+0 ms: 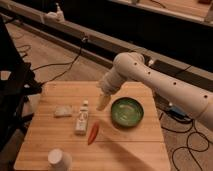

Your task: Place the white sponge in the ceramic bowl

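White sponge (63,111) flat, long axis left-right, well left of gripper (103,102) (opening unclear) beside ceramic bowl (127,111)

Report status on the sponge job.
Copy: gripper over table, between white bottle and ceramic bowl; white sponge on table left of bottle, not held; bottle sits between gripper and sponge.
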Robot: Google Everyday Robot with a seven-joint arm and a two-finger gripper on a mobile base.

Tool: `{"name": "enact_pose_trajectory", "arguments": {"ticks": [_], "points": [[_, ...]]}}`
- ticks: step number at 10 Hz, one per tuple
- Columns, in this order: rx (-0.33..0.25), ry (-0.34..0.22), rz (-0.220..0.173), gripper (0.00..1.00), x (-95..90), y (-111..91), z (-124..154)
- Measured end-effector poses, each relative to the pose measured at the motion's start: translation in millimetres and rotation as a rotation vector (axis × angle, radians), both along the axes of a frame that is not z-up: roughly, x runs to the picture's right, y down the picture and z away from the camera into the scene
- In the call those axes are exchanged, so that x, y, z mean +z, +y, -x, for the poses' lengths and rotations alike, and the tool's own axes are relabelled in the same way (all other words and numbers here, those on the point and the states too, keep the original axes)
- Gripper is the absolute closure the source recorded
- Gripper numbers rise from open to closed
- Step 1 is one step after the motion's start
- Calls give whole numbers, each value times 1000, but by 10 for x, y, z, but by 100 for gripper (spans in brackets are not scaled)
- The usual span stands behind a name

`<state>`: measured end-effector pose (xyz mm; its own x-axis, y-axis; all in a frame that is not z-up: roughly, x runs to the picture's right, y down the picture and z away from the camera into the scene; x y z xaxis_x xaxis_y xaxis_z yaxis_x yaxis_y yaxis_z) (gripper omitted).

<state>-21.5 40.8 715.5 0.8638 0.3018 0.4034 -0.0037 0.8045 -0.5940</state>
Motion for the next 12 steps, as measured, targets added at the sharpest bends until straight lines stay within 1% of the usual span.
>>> {"name": "enact_pose_trajectory", "arguments": {"ticks": [2, 3, 4, 6, 7, 9, 10, 12], "points": [[-8, 6, -3, 20, 7, 1, -11], [-23, 17, -8, 20, 60, 8, -20], [-31, 15, -4, 20, 120, 22, 28], [-43, -16, 29, 20, 369, 114, 318], [-41, -32, 34, 20, 464, 125, 454], [-22, -74, 35, 20, 721, 136, 804], [-14, -89, 33, 20, 808, 137, 922], [13, -155, 27, 20, 1021, 183, 1333]]}}
